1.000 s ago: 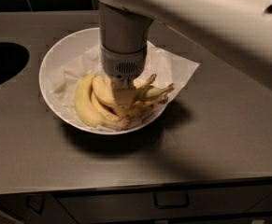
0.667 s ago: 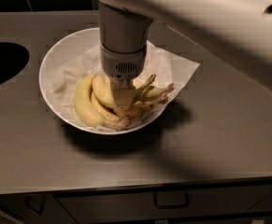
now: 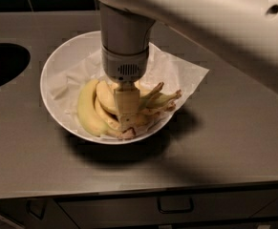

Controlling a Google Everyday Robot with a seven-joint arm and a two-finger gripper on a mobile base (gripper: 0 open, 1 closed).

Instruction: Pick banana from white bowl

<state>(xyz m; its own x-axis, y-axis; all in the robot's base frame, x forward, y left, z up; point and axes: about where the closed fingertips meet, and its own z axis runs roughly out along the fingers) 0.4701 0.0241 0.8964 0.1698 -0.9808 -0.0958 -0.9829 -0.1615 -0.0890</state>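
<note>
The white bowl (image 3: 50, 66) stands on the grey counter, lined with crumpled white paper (image 3: 186, 73) that sticks out over its right rim. Several slim pale-yellow bananas (image 3: 105, 95) lie bunched in its front half, their brownish stems (image 3: 169, 97) pointing right. A thicker greenish-yellow banana (image 3: 86, 112) lies at the left of the bunch. My gripper (image 3: 127, 120) hangs straight down from the grey wrist (image 3: 125, 56) and reaches into the middle of the bunch, touching the slim bananas. The wrist hides the back of the bunch.
A dark round opening (image 3: 2, 63) is set in the counter at the left. My white arm (image 3: 215, 27) crosses the upper right. The counter's front edge (image 3: 138, 187) runs below the bowl, with a drawer handle (image 3: 175, 206) under it.
</note>
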